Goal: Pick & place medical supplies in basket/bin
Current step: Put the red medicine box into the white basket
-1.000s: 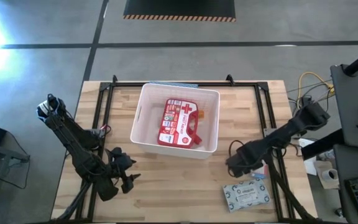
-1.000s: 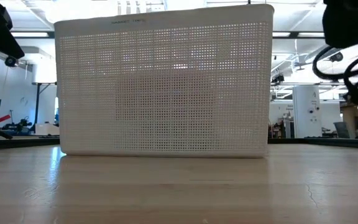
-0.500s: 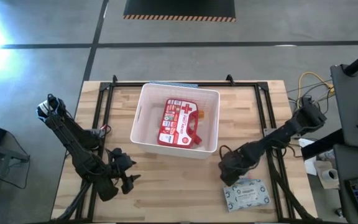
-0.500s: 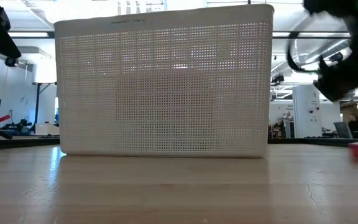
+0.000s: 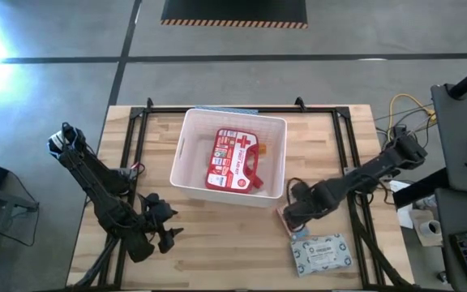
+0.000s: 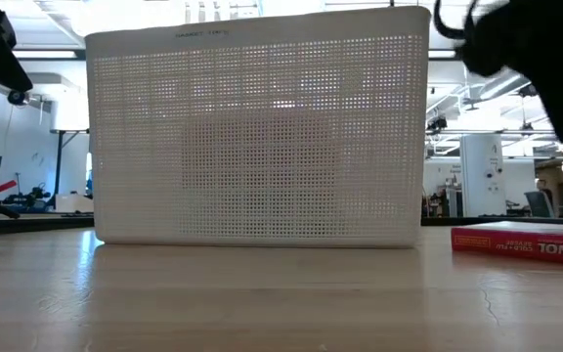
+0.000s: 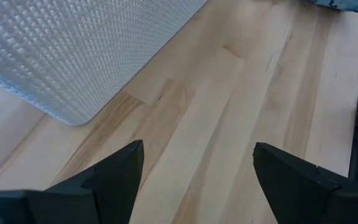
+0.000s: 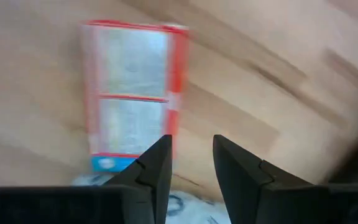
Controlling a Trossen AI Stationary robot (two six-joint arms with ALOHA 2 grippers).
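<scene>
Red-white box (image 6: 526, 240) beside white tub (image 5: 191, 180)

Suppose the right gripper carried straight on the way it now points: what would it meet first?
Most likely the red-white box, lying flat on the table just ahead of the right gripper. The high view shows the gripper over that box, near the tub. Depth is unclear, so bare wood beside the box is possible.

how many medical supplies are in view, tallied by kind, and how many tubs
Red first-aid case with white cross, in the tub: 1
Red-and-white flat cardboard box, on the table: 1
Pale patterned soft pack, on the table: 1
Large white rectangular plastic tub: 1
Total: 4
</scene>
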